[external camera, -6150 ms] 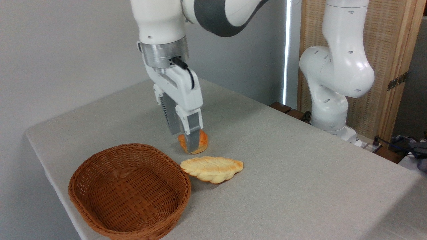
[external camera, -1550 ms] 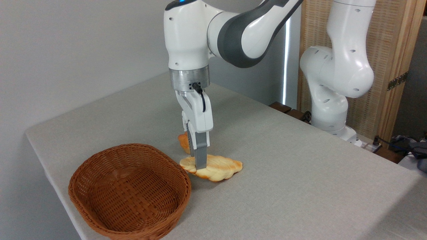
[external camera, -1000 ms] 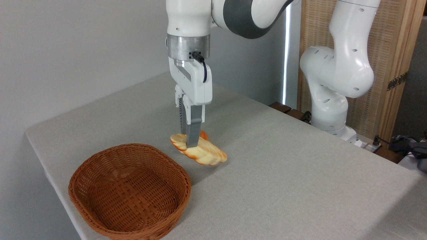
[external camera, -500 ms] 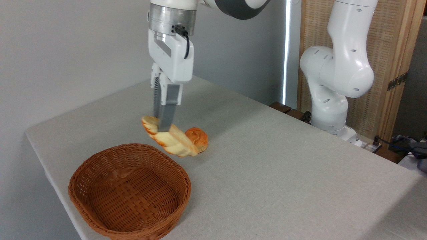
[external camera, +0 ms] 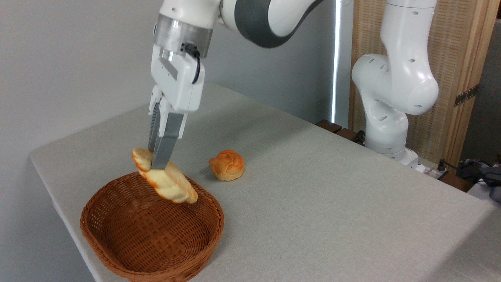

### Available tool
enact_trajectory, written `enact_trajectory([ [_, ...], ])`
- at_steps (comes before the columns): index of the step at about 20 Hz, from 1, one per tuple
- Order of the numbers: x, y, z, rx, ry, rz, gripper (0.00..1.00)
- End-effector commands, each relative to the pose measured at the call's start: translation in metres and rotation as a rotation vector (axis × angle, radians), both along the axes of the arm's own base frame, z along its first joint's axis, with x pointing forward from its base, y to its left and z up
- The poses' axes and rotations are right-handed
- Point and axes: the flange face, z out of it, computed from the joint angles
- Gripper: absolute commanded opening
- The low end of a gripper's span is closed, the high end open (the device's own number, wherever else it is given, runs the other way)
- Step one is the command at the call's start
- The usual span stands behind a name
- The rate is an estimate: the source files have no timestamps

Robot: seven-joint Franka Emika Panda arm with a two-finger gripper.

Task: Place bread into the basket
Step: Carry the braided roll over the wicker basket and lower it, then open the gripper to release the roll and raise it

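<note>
Moved: your gripper point(external camera: 155, 162) has carried the bread point(external camera: 164, 180) left, above the basket point(external camera: 117, 244).
Claw: clamped on the bread's upper end.
Basket: table's near-left corner.

1. The arm reaches from its base at the right, arching over to the left side of the table.
2. The wrist tilts slightly, so the fingers point down and a little left.
3. The gripper point(external camera: 155, 164) has its jaws clamped narrowly on one end of the bread point(external camera: 166, 181), holding it in the air.
</note>
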Motion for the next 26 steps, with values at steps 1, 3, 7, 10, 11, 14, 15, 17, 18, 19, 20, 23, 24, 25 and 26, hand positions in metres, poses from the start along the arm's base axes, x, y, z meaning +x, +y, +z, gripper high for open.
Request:
enact_trajectory([
  [1,0.016,-0.001,-0.024,-0.013,0.023,0.014,0.75],
  [3,0.021,-0.001,-0.037,-0.006,0.044,0.016,0.93],
  [7,0.026,-0.001,-0.052,0.000,0.066,0.018,0.96],
  [10,0.027,-0.001,-0.053,0.001,0.068,0.017,0.97],
  [11,0.027,-0.002,-0.052,0.001,0.066,0.017,0.98],
  [14,0.025,-0.001,-0.049,-0.002,0.065,0.019,0.98],
  [15,0.024,0.000,-0.045,-0.008,0.062,0.030,0.98],
  [17,0.019,-0.002,-0.032,-0.049,0.049,0.101,0.98],
  [18,0.016,-0.004,-0.027,-0.070,0.050,0.140,0.98],
  [19,0.013,-0.005,-0.021,-0.088,0.048,0.175,0.98],
  [20,0.009,-0.007,-0.022,-0.092,0.080,0.196,0.98],
  [23,-0.001,-0.008,-0.021,-0.083,0.157,0.206,0.98],
  [24,-0.004,-0.008,-0.022,-0.086,0.180,0.226,0.98],
  [25,-0.006,-0.008,-0.023,-0.084,0.201,0.240,0.98],
  [26,-0.008,-0.006,-0.026,-0.074,0.227,0.241,0.98],
])
